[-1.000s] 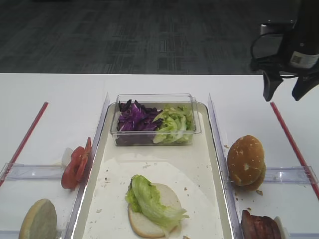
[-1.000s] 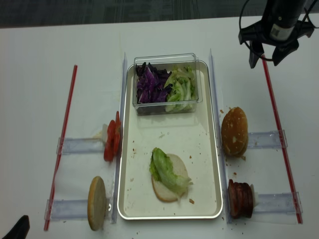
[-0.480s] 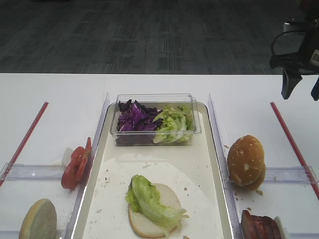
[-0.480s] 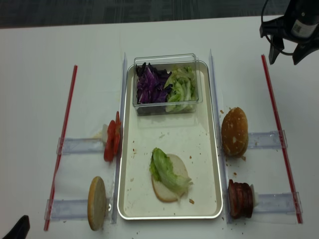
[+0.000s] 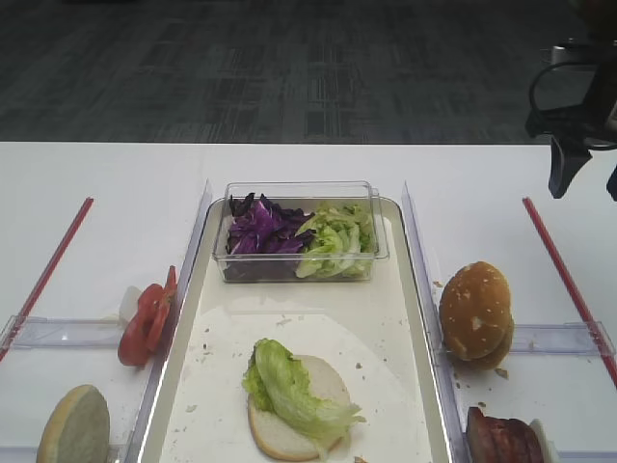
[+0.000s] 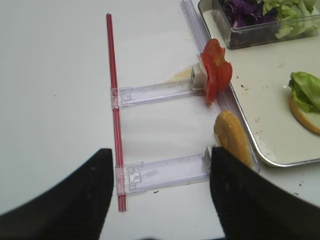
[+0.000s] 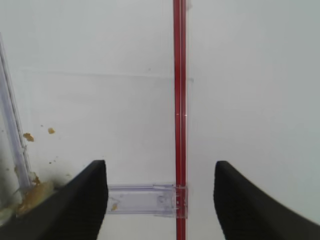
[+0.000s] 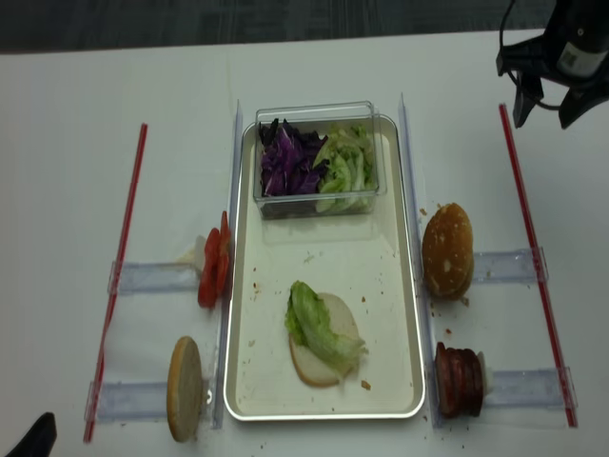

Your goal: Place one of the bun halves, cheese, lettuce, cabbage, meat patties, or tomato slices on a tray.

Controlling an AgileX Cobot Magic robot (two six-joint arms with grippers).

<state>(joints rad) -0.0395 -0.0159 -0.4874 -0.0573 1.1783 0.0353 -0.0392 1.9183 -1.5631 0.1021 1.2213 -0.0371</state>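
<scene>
On the cream tray (image 5: 415, 289) (image 8: 419, 362) lies a bun half (image 5: 275, 434) (image 8: 306, 367) with a lettuce leaf (image 5: 289, 386) (image 8: 319, 328) on top. A clear tub at the tray's far end holds purple cabbage (image 5: 260, 227) and more lettuce (image 5: 337, 241). Tomato slices (image 5: 145, 323) (image 6: 215, 70) and another bun half (image 5: 75, 429) (image 6: 231, 140) stand left of the tray. Sesame bun tops (image 5: 475, 313) and meat patties (image 5: 501, 439) (image 8: 459, 381) are on its right. My right gripper (image 5: 586, 183) (image 7: 160, 195) (image 8: 547, 112) hangs open and empty at the far right. My left gripper (image 6: 160, 200) is open and empty near the front left. Cheese is out of view.
Red strips (image 8: 128, 248) (image 7: 179, 100) run down both sides of the white table, joined to clear plastic holders (image 6: 155, 92) (image 7: 145, 200). Clear rails (image 5: 421, 260) flank the tray. Crumbs lie by the right holder (image 7: 35, 192).
The right gripper has moved to the right, away from the tray, and has barely shifted in the last half second. It stays open and empty. The food has not moved.
</scene>
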